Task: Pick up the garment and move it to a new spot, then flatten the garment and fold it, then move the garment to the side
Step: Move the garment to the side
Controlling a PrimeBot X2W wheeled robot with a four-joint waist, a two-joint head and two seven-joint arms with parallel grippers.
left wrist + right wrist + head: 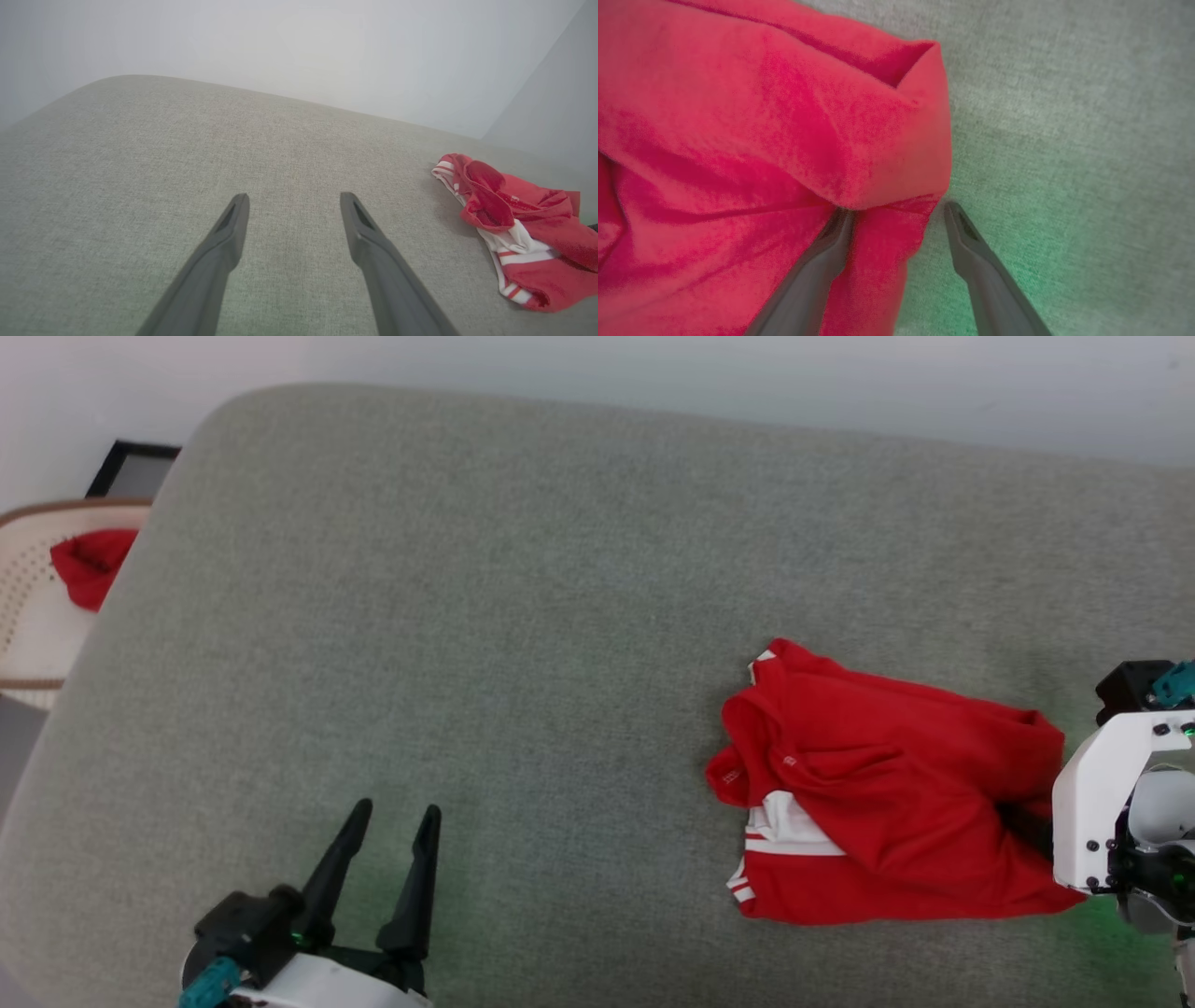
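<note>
Dark-fingered right gripper (896,209), fingers apart, straddles the bunched red, white-trimmed jersey garment (887,793) at its edge, lower right of frame; any grip needs the whole fold. Lower left, the left gripper (397,807) gapes empty.

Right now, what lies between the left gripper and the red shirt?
Nothing, just bare grey cushion. In the head view the open left gripper and the shirt sit well apart, with plain upholstery between them.

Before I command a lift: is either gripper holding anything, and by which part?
Nothing is held yet. The right gripper is open, straddling a folded edge of the garment; the left gripper is open above the cushion.
</note>
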